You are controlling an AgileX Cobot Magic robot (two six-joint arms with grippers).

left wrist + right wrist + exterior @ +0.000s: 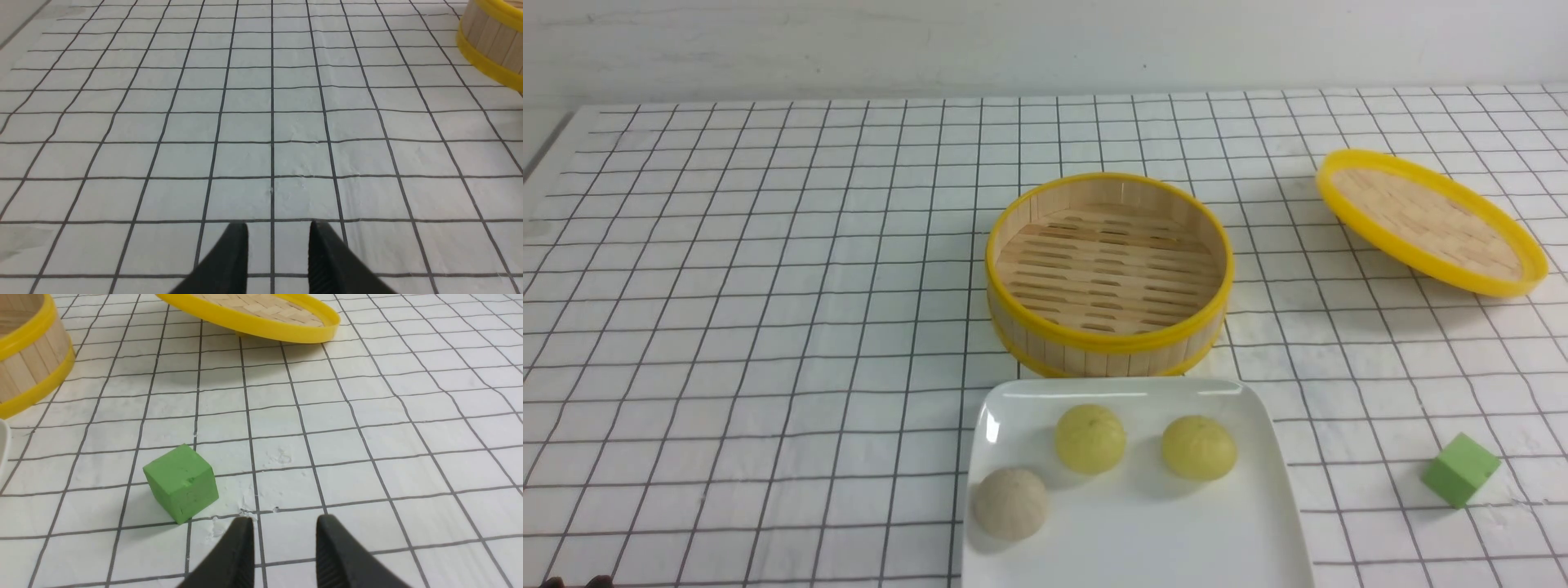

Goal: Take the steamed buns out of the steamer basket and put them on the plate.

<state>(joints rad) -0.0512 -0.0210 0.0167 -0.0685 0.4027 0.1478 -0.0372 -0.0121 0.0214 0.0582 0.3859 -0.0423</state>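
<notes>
Basket (1109, 273) empty, 3 buns (1089, 438) on plate (1258, 490). Buns look soft, light: pinch sides gently. Left gripper (278, 232) and right gripper (282, 526) spread, empty.

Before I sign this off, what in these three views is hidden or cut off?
- Plate: front view's bottom edge cuts off its near rim.
- Steamer basket: its near wall hides the nearest strip of floor; both wrist views clip it at an edge.
- Lid: tilted; what props it underneath is hidden.
- Left gripper, right gripper: only fingertips show, empty; the front view shows just a sliver of the left one, at its bottom left corner.
</notes>
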